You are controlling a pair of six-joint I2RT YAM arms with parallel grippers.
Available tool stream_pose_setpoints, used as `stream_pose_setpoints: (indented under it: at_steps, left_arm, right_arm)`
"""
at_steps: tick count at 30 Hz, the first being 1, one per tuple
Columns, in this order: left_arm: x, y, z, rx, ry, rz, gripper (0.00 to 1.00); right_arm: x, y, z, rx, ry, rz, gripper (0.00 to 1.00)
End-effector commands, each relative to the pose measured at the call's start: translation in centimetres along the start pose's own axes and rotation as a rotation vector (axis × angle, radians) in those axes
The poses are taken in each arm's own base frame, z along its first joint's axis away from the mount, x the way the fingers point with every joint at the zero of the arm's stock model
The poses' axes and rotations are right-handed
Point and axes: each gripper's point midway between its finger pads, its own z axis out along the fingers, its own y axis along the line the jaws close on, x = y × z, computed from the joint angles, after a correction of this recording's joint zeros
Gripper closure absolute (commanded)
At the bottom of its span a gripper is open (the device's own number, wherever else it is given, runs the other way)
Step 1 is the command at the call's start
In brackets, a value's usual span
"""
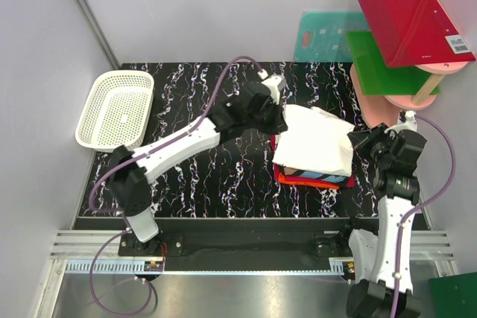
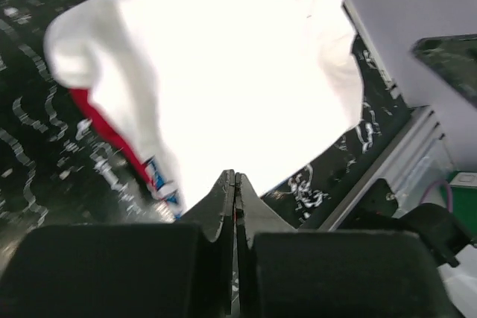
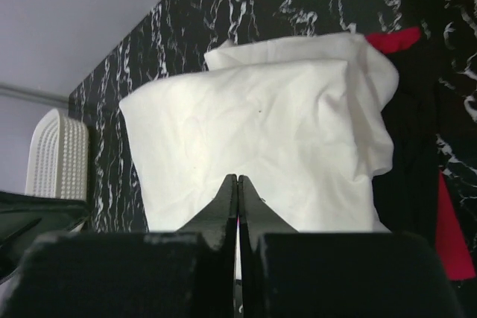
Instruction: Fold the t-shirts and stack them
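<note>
left gripper and right gripper are sitting pressed together at opposite edges of the white tee, which is lying on the red tee.

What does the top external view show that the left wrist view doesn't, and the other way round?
Only the top external view: the white mesh basket on the table's left side, the right gripper on the right side, and the coloured boards beyond the table. Only the left wrist view: the left gripper close up, its jaws pressed shut. Both: the white t-shirt lying on top, the red-orange t-shirt peeking out beneath it, and the black marbled table.
</note>
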Motion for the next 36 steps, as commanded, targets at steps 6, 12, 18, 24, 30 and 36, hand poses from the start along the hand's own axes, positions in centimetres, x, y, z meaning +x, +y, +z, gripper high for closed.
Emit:
stream_pose_setpoints:
  at_steps: [6,12,18,24,30,36]
  left_arm:
    - [2.9,-2.7,6.6,0.208,0.136,-0.102,1.00]
    - [5.1,-1.9,9.3,0.227,0.189,-0.149,1.00]
    - [8.4,-0.7,11.5,0.224,0.283,-0.191,1.00]
    - [11.8,0.8,12.9,0.205,0.352,-0.245,1.00]
    - [12.4,1.3,12.5,0.204,0.343,-0.242,1.00]
    - [7.5,-0.8,8.4,0.228,0.230,-0.156,1.00]
  right_arm:
    - [1.8,1.0,5.1,-0.172,0.197,0.063,1.00]
    - [2.4,2.4,7.7,-0.242,0.251,0.066,1.00]
    - [6.6,-0.1,11.5,-0.173,0.392,0.120,1.00]
    - [10.4,-3.6,14.3,-0.058,0.503,0.162,1.00]
    - [11.2,-3.2,15.4,-0.064,0.533,0.134,1.00]
    - [7.4,1.4,13.5,-0.169,0.423,0.049,1.00]
